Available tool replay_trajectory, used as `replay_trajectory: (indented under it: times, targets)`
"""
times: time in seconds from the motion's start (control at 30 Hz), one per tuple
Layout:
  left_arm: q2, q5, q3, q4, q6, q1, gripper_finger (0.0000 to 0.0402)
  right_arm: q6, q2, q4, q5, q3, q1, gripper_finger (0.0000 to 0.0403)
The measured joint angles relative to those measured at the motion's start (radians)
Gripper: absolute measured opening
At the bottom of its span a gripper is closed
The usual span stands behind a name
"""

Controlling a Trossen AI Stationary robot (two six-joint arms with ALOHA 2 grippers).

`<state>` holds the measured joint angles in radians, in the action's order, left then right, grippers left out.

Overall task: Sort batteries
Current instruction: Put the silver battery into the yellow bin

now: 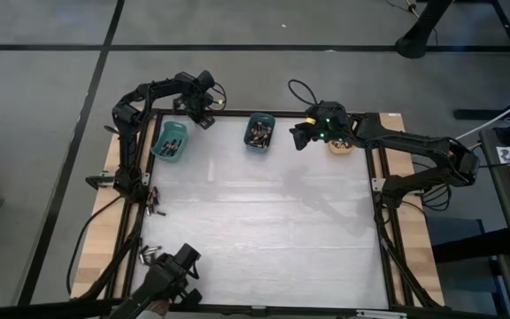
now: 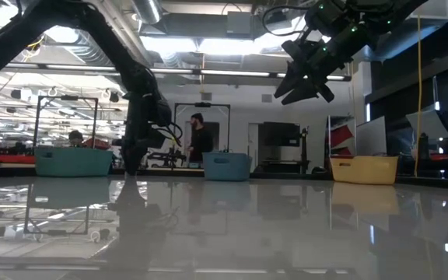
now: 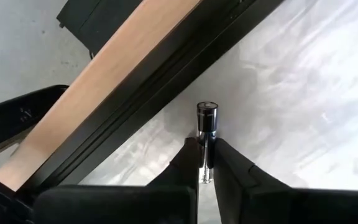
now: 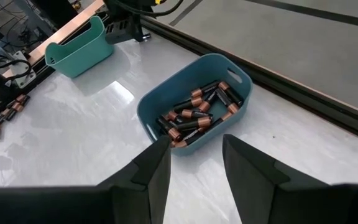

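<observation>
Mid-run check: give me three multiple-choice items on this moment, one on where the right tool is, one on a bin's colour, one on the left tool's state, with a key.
1. Where is the right tool?
A. Between the blue bin and the yellow bin
B. Left of the teal bin
C. At the table's near edge

2. What colour is the middle bin of the three?
A. Orange
B. Blue
C. Red

3. What state is the left tool in?
A. Wide open, empty
B. Out of view
C. Shut on a battery

Key:
1 A, the high view shows it raised between the blue and yellow bins.
2 B, the high and low views show blue between teal and yellow.
3 C, the left wrist view shows its fingers clamping an upright battery by the table's frame.
</observation>
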<state>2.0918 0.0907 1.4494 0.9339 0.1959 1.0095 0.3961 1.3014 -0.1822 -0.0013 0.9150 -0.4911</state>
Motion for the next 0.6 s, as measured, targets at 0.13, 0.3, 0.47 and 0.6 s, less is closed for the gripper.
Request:
replay_trajectory:
  times: [0.13, 0.3, 0.47, 0.6]
  targets:
    - [-0.015, -0.024, -0.001, 0.012, 0.003, -0.012, 0.0025, 0.000, 0.000, 0.000, 0.000, 0.000, 0.000, 0.0147]
    - [-0.069, -0.114, -0.009, 0.060, 0.002, -0.053, 0.0010, 0.000, 0.000, 0.000, -0.001, 0.000, 0.000, 0.0147]
    - [-0.149, -0.227, -0.004, 0.054, -0.007, -0.095, 0.0011, 0.000, 0.000, 0.000, -0.001, 0.000, 0.000, 0.0147]
    - [-0.215, -0.425, -0.004, 0.031, -0.010, -0.151, 0.0015, 0.000, 0.000, 0.001, -0.045, 0.000, 0.000, 0.0147]
